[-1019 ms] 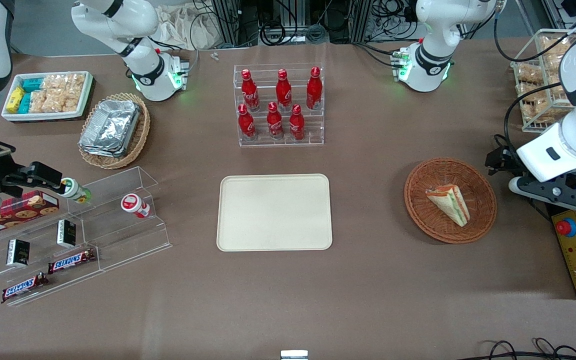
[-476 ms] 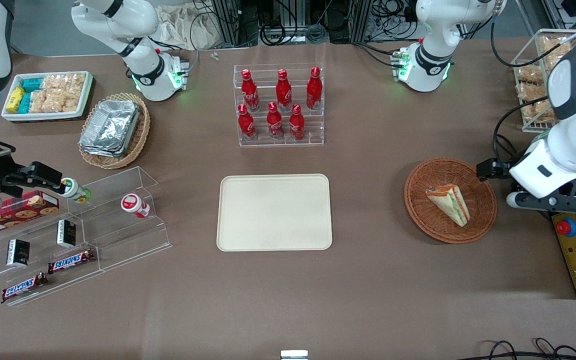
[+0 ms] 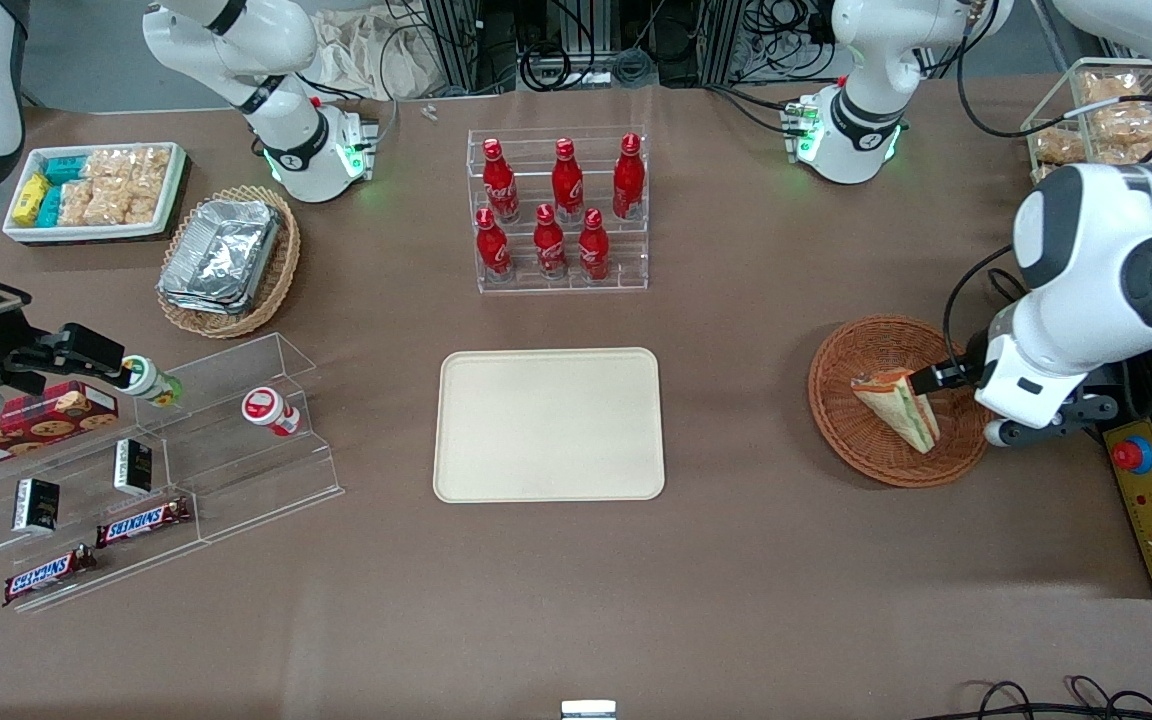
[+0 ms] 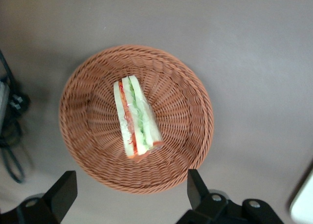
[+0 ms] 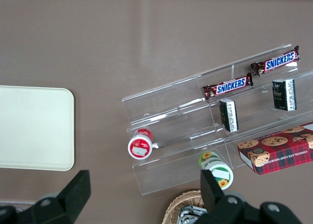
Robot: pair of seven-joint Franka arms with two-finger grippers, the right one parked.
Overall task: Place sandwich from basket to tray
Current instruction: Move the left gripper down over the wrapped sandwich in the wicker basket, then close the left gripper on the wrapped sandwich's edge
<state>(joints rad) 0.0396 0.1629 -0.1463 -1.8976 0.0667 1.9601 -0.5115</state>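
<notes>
The sandwich (image 3: pixel 898 408) (image 4: pixel 136 119), a pale wedge with green and orange-red filling, lies in the round reddish-brown wicker basket (image 3: pixel 836 400) (image 4: pixel 186 87). My left gripper (image 3: pixel 946 385) (image 4: pixel 129 192) hovers above the basket's rim on the side toward the working arm's end, close to the sandwich. It is open wide, with nothing between its black fingers (image 4: pixel 195 187). The cream-beige tray (image 3: pixel 548 424) (image 5: pixel 34 128) lies flat and bare mid-table, beside the basket toward the parked arm's end.
A clear rack of red cola bottles (image 3: pixel 561 210) stands farther from the camera than the tray. A yellow control box with a red button (image 3: pixel 1151 500) sits by the basket. An acrylic snack shelf (image 3: pixel 136 470) and a tan basket of foil trays (image 3: pixel 226 260) lie toward the parked arm's end.
The left arm has come down toward the basket. Its gripper has gone from outside the basket to above the rim by the sandwich. The sandwich has not moved.
</notes>
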